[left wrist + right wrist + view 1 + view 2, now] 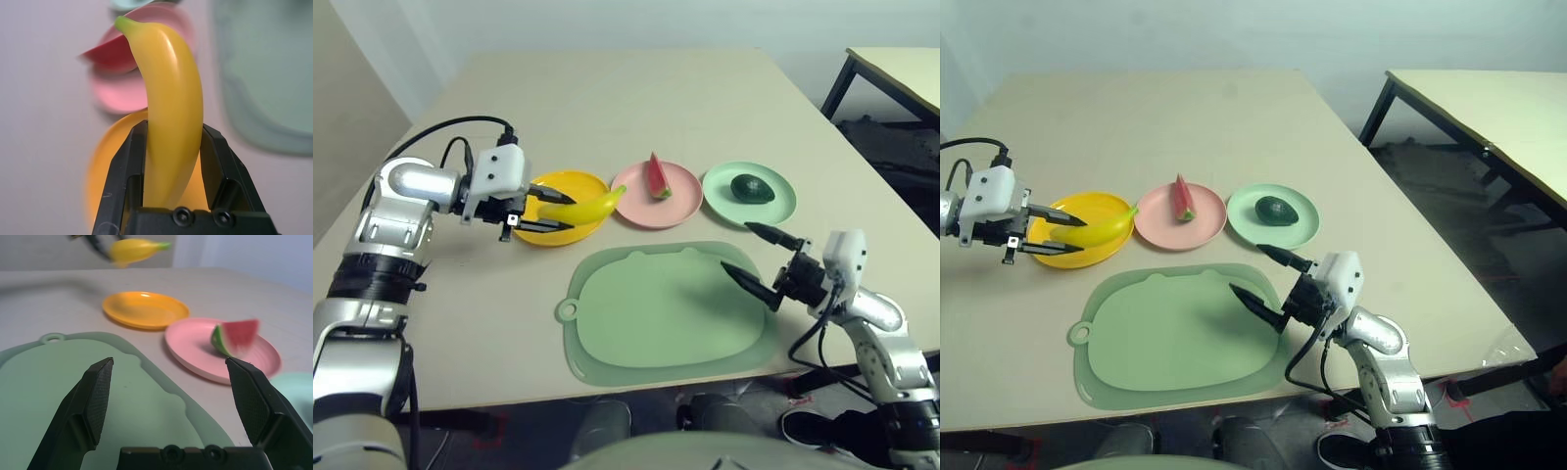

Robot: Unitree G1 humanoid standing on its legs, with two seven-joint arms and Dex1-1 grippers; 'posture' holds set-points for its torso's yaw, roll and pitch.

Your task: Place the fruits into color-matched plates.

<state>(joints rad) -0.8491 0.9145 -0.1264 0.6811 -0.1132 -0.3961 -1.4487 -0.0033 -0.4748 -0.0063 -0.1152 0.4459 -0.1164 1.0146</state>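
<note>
- A pale green cutting mat [671,305] with a loop handle at its left lies in the lower middle of the head view, on the beige worktop [636,108]; nothing rests on it.
- A second table [1489,108] with dark legs stands at the upper right of the frame, apart from the worktop.
- Three plates sit in a row just above the mat — the yellow plate [570,184] at left, the pink plate [636,204] in the middle, the mint green plate [781,204] at right, their rims nearly touching.
- The left hand [540,208], at centre-left of the frame, is closed on the banana [590,208]; the wrist view shows both black fingers [122,171] pressed against the fruit's sides, the yellow plate below it.
- The banana is bright yellow and curved, with a small green tip pointing toward the pink plate; it is held over the yellow plate's right half — whether it touches the plate I cannot tell.
- The watermelon wedge [656,176], red flesh with a green rind, stands on the pink plate.
- The avocado [751,188], dark green, lies in the mint green plate.
- The right hand [756,259], at lower right of the frame, hovers over the mat's right edge with its fingers spread wide and nothing between them.
</note>
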